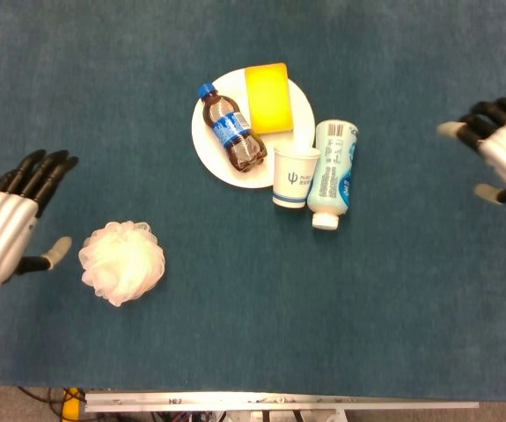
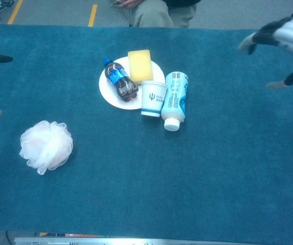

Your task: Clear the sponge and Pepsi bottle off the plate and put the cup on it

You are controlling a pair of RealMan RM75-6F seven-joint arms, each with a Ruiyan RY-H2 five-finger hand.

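Nothing moved off the plate [image 1: 213, 149] yet — sponge [image 1: 267, 98] and Pepsi bottle [image 1: 231, 127] both lie on it, bottle on the plate's left half with cap pointing away from the robot, sponge on the far-right part, just beside the bottle. Cup [image 1: 294, 176] lies on its side off the plate, touching or nearly touching its near-right rim. A white lotion bottle [image 1: 333, 172] lies on the surface right beside the cup, on the side away from the plate.

Left robot hand [image 1: 11, 227] is empty, fingers spread, well left of the plate and nearer the robot. A white bath pouf [image 1: 121, 261] sits on the surface between it and the plate, closer to the hand. Right robot hand [image 1: 503, 149] is empty too, fingers apart, well right of the plate, beyond the lotion bottle.

My read on the step: pick the first item to clear. Left hand suits the Pepsi bottle — same side, open approach. Grip across the body, not the cap; it's round and may roll. Right hand for the sponge should come in from the far side, else it risks knocking the cup or lotion bottle. Set both down well away from the plate so the cup has a free path.
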